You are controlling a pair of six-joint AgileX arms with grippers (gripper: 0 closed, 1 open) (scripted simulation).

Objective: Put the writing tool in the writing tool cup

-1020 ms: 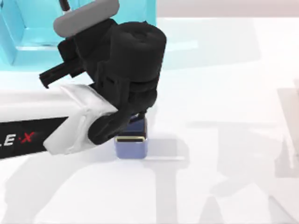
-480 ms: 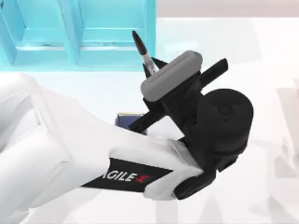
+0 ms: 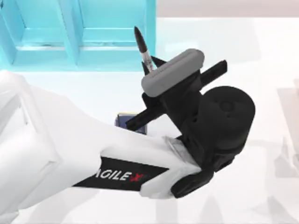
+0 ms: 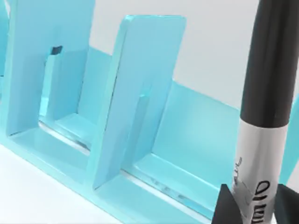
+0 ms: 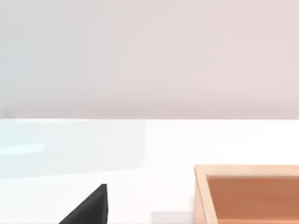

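Observation:
My left gripper (image 3: 150, 65) is shut on the writing tool (image 3: 144, 48), a thin pale marker whose black cap points toward the back of the table. In the left wrist view the marker (image 4: 261, 140) stands between the two dark fingertips (image 4: 224, 207) of the left gripper (image 4: 256, 211). The writing tool cup (image 3: 124, 120), small and blue-purple with a gold rim, sits in front of and to the left of the gripper. My left arm hides most of it. One dark fingertip (image 5: 88, 207) of my right gripper pokes into the right wrist view.
A big turquoise shelf organizer (image 3: 70, 37) fills the back left of the table; its upright dividers (image 4: 140, 93) stand close ahead of the marker. A shallow orange-brown box (image 5: 252, 191) lies near the right gripper. The white table (image 3: 261, 70) is open on the right.
A second ago my left arm was farther back and left, by the organizer. It has since swung right and risen with the marker in its grip, drifting only slightly in the last half second.

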